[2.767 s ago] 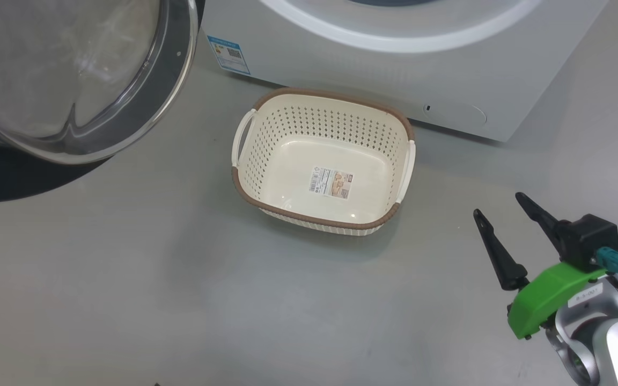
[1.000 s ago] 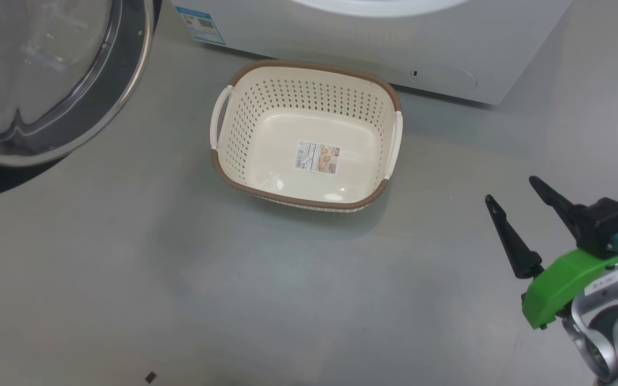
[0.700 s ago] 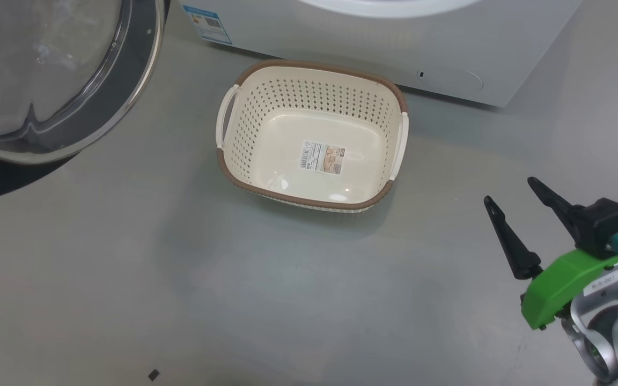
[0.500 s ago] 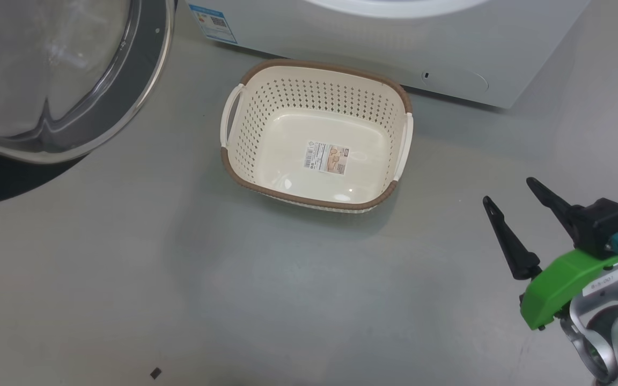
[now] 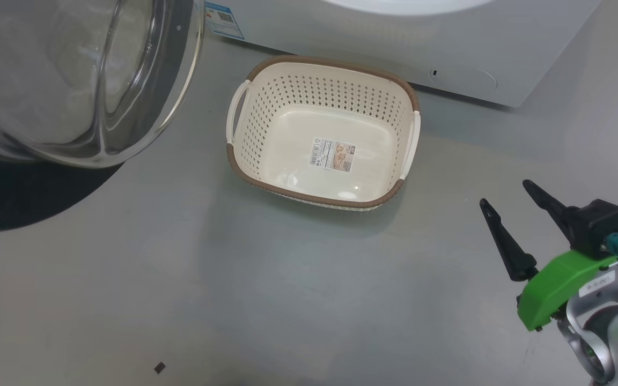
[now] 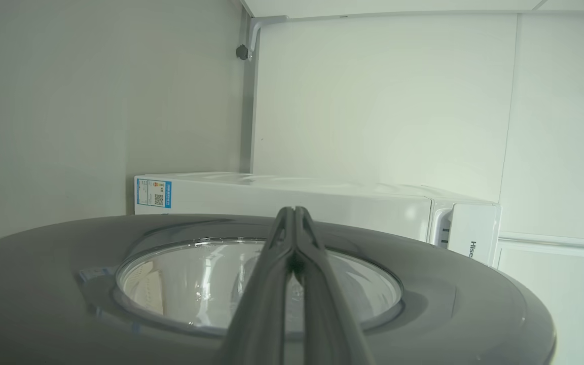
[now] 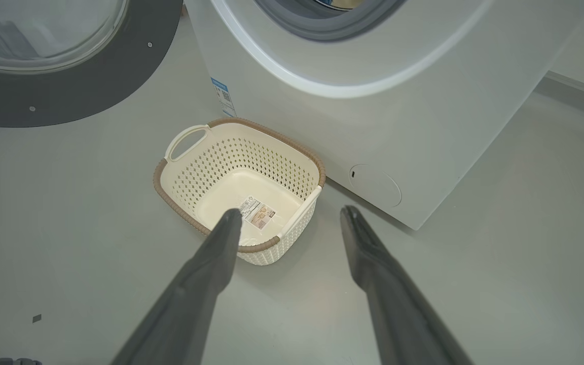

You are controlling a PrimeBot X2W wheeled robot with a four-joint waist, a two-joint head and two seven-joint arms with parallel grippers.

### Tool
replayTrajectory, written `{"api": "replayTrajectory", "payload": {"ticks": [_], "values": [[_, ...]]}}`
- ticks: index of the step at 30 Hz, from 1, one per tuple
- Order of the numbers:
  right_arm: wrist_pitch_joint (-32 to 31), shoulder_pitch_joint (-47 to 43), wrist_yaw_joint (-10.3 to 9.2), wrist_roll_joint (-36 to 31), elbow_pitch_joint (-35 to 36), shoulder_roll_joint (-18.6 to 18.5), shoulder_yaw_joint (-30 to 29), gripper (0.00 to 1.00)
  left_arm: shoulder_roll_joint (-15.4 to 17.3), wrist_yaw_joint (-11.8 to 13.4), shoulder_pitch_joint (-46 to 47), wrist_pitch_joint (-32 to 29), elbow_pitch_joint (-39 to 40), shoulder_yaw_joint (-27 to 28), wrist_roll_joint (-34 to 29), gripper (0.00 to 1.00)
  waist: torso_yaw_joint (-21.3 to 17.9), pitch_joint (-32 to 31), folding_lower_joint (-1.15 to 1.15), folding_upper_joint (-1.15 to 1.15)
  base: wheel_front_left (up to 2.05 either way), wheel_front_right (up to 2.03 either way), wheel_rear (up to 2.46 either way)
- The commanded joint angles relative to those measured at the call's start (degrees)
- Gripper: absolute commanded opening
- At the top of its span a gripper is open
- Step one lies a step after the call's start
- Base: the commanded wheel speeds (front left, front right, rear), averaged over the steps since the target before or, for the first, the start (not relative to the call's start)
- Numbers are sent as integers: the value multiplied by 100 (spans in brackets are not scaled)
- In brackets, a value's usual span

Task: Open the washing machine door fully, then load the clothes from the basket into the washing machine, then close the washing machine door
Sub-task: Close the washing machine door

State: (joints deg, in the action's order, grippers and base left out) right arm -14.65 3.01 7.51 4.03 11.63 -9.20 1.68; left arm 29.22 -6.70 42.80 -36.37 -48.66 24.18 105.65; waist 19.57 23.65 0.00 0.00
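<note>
- Washer [image 5: 395, 48]: white front is seen along the top of the head view, standing on grey floor [image 5: 287, 295].
- Door [image 5: 19, 193]: swung open, seen at upper left, glass bowl bulging toward the camera; well apart from the basket.
- Basket [image 5: 319, 91]: set on the floor just before the washer, near the hatch [image 5: 467, 80]; its bottom label [image 5: 332, 154] is seen in full.
- Right gripper [image 5: 504, 193]: held above the floor right of the basket, jaws wide apart, nothing between them.
- Left gripper [image 6: 292, 210]: fingers pressed together over the door's outer face; contact cannot be told.
- Clothes [image 7: 335, 3]: a blue and yellow sliver is glimpsed inside the drum opening.
</note>
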Motion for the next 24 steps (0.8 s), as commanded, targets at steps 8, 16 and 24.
{"api": "replayTrajectory", "payload": {"ticks": [8,16,24], "values": [[84,158,-2,102,83,3,128,100,69,15,-477,-714,888,110,286,0,69,-12,0,0,0,0,0],[190,229,-2,131,-20,59,165,100,-255,153,-975,-1223,1865,-83,377,0,64,-66,0,0,0,0,0],[313,301,-2,149,-151,145,185,100,-585,281,-1312,-1562,2830,-298,475,0,-31,-134,0,0,0,0,0]]}}
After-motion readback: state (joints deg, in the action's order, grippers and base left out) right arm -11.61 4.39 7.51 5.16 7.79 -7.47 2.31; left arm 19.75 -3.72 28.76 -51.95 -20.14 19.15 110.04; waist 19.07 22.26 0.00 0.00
